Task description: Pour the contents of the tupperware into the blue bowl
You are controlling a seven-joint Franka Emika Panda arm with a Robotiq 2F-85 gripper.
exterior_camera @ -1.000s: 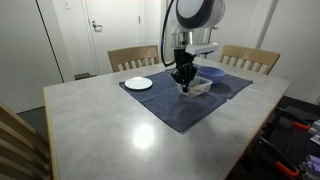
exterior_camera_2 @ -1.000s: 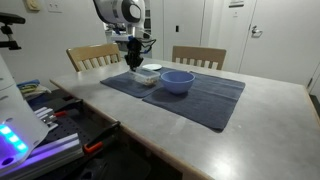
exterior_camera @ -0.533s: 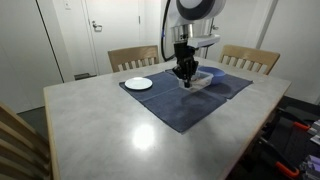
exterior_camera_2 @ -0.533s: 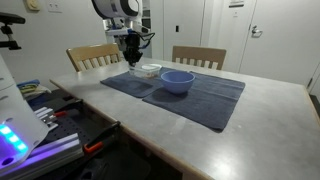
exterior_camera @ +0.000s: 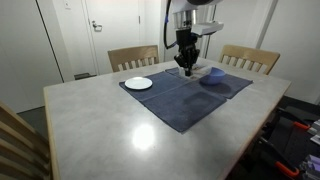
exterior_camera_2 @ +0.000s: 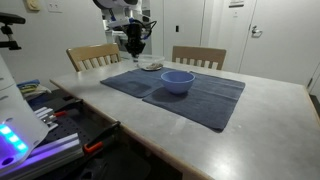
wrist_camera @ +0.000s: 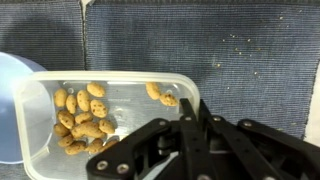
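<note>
My gripper (wrist_camera: 190, 97) is shut on the right rim of the clear tupperware (wrist_camera: 115, 125) and holds it above the dark blue cloth. Brownish bits (wrist_camera: 82, 115) lie inside, mostly at its left end. The blue bowl (wrist_camera: 8, 105) shows at the left edge of the wrist view, partly under the tupperware's end. In both exterior views the gripper (exterior_camera: 186, 62) (exterior_camera_2: 133, 50) hangs over the far side of the cloth with the tupperware (exterior_camera_2: 150, 65) lifted. The bowl (exterior_camera_2: 177, 80) (exterior_camera: 213, 75) stands on the cloth beside it.
A dark blue cloth (exterior_camera: 180, 100) (exterior_camera_2: 190, 95) covers part of the grey table (exterior_camera: 110, 130). A flat white plate (exterior_camera: 138, 83) sits at one corner of the cloth. Two wooden chairs (exterior_camera: 132, 57) (exterior_camera: 248, 58) stand behind the table.
The gripper has risen with the tupperware in it. The container has come up off the cloth. The bowl has not moved.
</note>
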